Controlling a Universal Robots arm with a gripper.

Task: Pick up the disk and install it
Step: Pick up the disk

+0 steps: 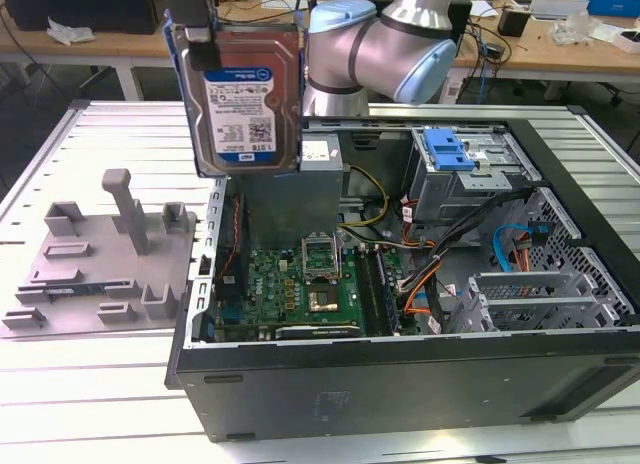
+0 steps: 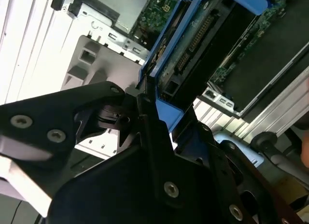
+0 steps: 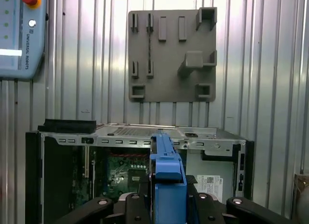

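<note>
The disk (image 1: 245, 94), a silver hard drive with a blue-and-white label in a bright blue carrier bracket, hangs upright in the air. It is over the end of the open computer case (image 1: 400, 374) at the exterior view's left. My gripper (image 1: 205, 44) is shut on its upper part, with black fingers on either side of the blue bracket. In the first wrist view the disk (image 3: 167, 161) is edge-on between the fingers of the gripper (image 3: 167, 195), above the case interior. The second wrist view shows the disk's underside (image 2: 203, 35) and the gripper (image 2: 154, 113) clamped on the blue frame.
Inside the case lie a green motherboard (image 1: 300, 284), a grey power supply box (image 1: 290, 199), a grey drive cage with a blue latch (image 1: 450, 149) and cable bundles. A grey fixture plate (image 1: 100, 264) sits on the ribbed table beside the case. A teach pendant (image 3: 21, 35) lies near the table edge.
</note>
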